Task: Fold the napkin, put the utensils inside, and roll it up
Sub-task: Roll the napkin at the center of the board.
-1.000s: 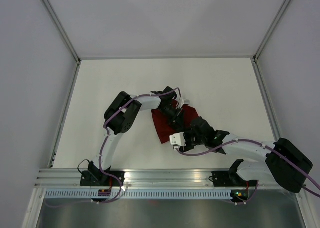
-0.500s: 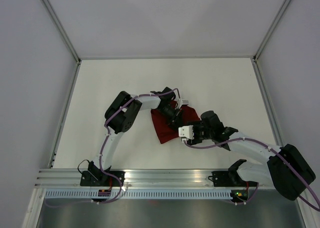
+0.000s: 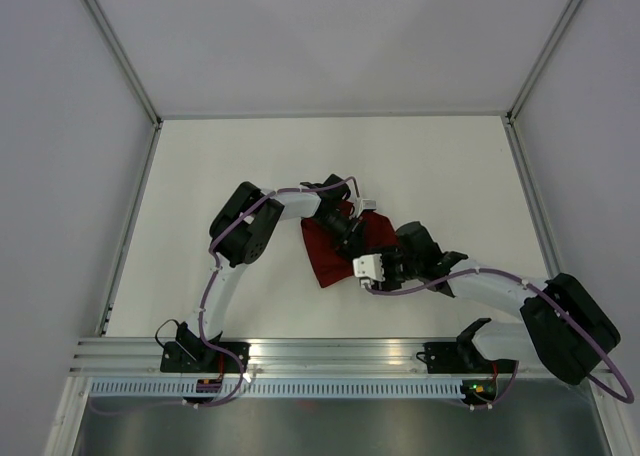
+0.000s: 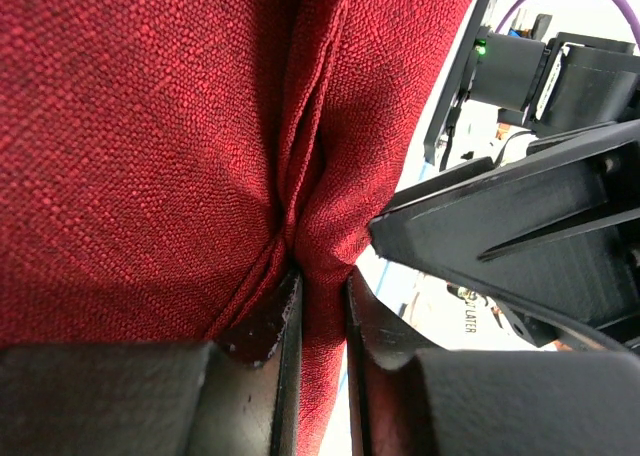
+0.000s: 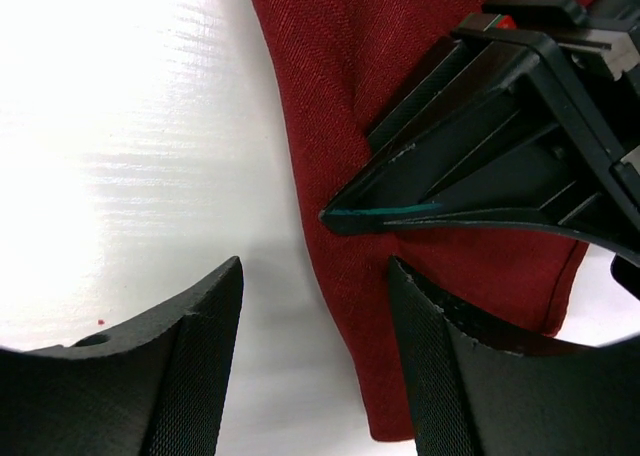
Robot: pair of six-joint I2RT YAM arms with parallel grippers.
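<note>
Napkin sits mid-desk, bunched into a narrow, uneven wedge betw. the two arms. It's not a clean fold yet. No fork in any view, so can't say where it is.

Your L claw is nearly closed, pinching a ridge of cloth w/ a hemmed edge running into its fingers. Looks like several layers are caught there, but can't tell how many. R claw is spread wide & holds nothing. It's low at the napkin's edge, one finger over red cloth, the other over bare desk, w/ L claw's finger just ahead of it.

Step in hand, as I read it: getting the fold laid flat. To do it well:
- Treat the L pinch as your anchor; don't loosen it.
- Bring R down straddling the edge & take only the layer you mean to move, not the whole stack.
- Claws are v. close, so close R slowly & watch for a clash w/ L's fingers.
- Draw the two grips apart along the edge to take out slack; soft cloth will prob. sag & crease otherwise.
- Let go only once edges line up.
</note>
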